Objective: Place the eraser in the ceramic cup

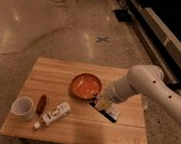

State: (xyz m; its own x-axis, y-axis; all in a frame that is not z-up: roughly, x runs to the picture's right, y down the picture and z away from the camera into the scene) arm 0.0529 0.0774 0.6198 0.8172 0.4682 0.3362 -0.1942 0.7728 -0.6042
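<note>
The eraser [110,113], a flat black block with a whitish face, is held up off the wooden table [75,135] just right of the orange bowl. My gripper [101,103] comes in from the right on a white arm and is shut on the eraser's left end. The ceramic cup [22,108], plain white with a thick rim, stands upright at the table's front left, far from the gripper.
A round orange bowl [86,86] sits mid-table. A white labelled bottle [53,115] lies on its side next to a small reddish object [41,104], both just right of the cup. Bare floor surrounds the table.
</note>
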